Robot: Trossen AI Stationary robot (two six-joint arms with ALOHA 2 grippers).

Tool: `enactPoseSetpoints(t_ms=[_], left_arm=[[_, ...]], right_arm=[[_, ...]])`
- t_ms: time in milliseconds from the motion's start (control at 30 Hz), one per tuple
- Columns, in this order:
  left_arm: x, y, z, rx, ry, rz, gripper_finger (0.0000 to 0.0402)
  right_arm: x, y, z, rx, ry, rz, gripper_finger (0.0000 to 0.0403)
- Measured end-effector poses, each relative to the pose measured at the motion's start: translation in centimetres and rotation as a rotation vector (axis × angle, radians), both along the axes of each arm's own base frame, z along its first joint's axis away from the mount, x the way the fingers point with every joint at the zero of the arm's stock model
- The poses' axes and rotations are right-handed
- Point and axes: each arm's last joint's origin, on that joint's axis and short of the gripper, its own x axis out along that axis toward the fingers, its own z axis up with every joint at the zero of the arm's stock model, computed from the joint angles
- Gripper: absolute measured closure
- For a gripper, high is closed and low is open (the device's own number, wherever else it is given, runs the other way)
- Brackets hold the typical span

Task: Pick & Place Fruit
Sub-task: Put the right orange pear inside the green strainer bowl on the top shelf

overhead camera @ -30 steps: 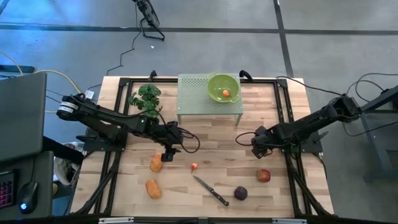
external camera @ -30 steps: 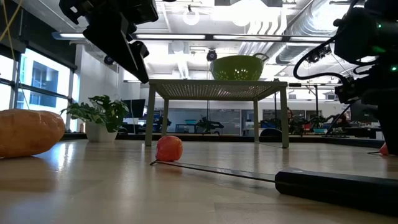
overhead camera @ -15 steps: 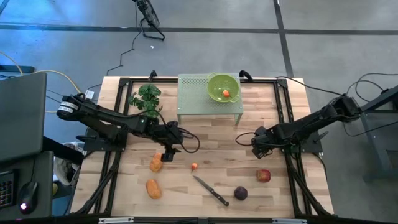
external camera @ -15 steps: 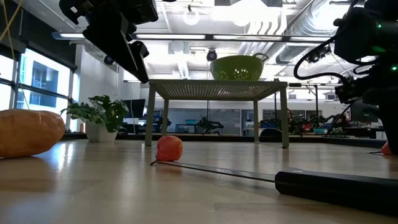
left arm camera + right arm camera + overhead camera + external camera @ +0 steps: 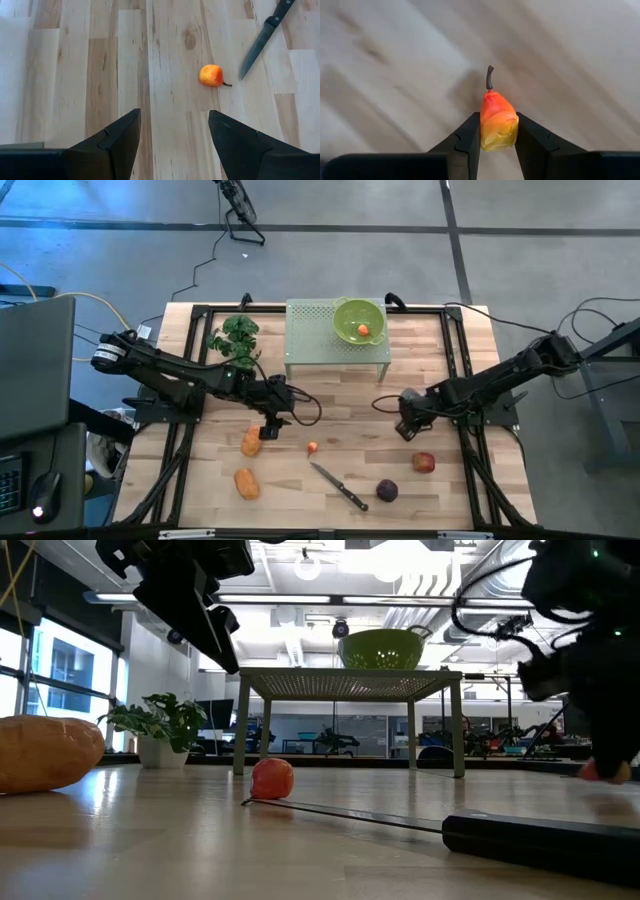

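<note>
The right gripper (image 5: 498,131) has just clamped 1 small red-orange stemmed fruit (image 5: 498,122), ready for transfer; the left gripper (image 5: 172,132) hangs open.

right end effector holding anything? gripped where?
Yes: the right end effector pinches a small red-orange fruit by its sides, stem pointing away. Left end effector is open, empty.

Table (image 5: 330,415) was pale striped wood; bowl (image 5: 359,320) green; apple (image 5: 424,463) red; small fruit (image 5: 498,121) red fading to yellow (dark stem); knife handle (image 5: 354,498) black.
</note>
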Motion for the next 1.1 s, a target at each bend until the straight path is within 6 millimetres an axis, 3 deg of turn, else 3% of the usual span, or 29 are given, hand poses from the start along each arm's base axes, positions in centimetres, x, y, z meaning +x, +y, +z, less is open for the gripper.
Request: enactPoseSetpoints(t_ms=[600,1100], left_arm=[[0.0,0.0,0.0,-0.006,0.001,-0.006,0.0172],[0.0,0.0,0.0,-0.008,0.001,-0.007,0.0172]], right_arm=[[3.7,1.1,2.5,0.110,-0.475,0.108,0.0310],[5.6,0.8,5.1,0.035,-0.826,0.144,0.0308]])
